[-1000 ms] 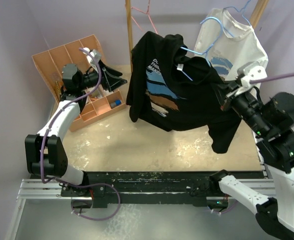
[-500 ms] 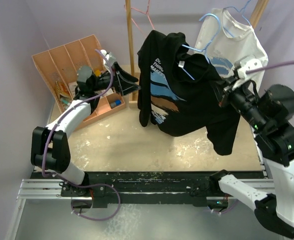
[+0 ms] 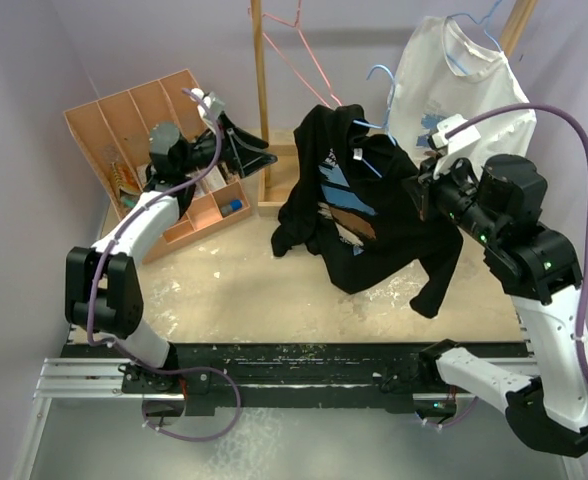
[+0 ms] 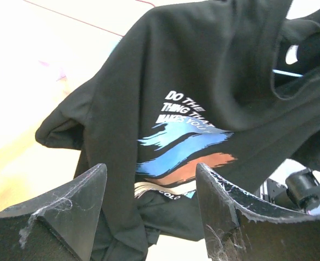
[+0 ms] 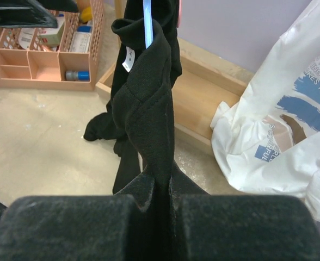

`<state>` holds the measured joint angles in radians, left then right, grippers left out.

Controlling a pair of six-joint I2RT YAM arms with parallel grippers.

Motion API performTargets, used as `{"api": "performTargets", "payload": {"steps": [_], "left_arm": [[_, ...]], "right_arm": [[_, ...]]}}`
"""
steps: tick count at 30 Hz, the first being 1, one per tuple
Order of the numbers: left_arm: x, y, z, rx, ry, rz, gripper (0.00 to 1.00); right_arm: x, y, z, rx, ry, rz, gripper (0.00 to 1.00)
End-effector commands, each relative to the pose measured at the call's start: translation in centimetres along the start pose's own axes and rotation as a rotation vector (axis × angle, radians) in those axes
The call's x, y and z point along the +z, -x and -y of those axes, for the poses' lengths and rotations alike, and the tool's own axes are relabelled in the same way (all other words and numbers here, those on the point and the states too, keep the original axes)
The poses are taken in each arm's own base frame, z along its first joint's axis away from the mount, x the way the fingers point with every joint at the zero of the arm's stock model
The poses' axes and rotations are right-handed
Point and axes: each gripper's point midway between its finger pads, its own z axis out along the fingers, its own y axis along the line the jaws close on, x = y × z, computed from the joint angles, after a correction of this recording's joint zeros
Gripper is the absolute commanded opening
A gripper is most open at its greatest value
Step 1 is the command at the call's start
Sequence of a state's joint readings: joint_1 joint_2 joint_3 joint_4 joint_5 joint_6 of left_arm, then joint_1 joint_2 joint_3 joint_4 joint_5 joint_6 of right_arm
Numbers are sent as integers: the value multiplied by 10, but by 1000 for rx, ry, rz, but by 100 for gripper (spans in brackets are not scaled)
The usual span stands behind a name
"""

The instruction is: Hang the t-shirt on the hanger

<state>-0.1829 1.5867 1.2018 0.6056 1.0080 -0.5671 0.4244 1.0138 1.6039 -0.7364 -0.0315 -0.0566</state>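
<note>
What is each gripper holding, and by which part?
The right gripper pinches the black t-shirt by a bunched fold near one shoulder. The left gripper is open and holds nothing.

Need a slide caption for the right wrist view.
Right claw pinching a fold of the black t-shirt, light-blue hanger showing at its collar, white t-shirt off to the right.

white t-shirt (image 3: 464,85) hangs right of wooden post (image 3: 263,100); orange organizer (image 3: 94,125) left.
</note>
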Motion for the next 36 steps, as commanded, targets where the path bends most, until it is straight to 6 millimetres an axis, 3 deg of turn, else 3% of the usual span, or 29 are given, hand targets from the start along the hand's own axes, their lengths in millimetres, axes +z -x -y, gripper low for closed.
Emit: {"api": "performTargets", "payload": {"steps": [1, 5, 15, 17, 19, 21, 22, 30, 36], "left_arm": [[21, 18, -5, 14, 7, 48, 69], [36, 4, -20, -29, 28, 46, 69], [69, -12, -34, -75, 2, 57, 67], [70, -14, -34, -83, -7, 62, 59], [69, -17, -33, -91, -16, 63, 36], [66, -15, -31, -81, -11, 69, 8], [63, -13, -31, -74, -2, 73, 1], [14, -3, -50, -47, 81, 98, 0], [-3, -7, -46, -28, 101, 89, 0]], "right_arm": [[-23, 43, 0, 11, -1, 174, 0], [-25, 45, -3, 2, 21, 177, 0], [-29, 41, -8, -4, 46, 170, 0], [-29, 39, -9, -3, 50, 168, 0], [-29, 37, -11, 0, 59, 161, 0], [-30, 36, -12, -3, 66, 162, 0], [-31, 36, -11, -8, 59, 162, 0], [-52, 40, 5, -10, -33, 202, 0], [-64, 44, 8, -3, -53, 241, 0]]}}
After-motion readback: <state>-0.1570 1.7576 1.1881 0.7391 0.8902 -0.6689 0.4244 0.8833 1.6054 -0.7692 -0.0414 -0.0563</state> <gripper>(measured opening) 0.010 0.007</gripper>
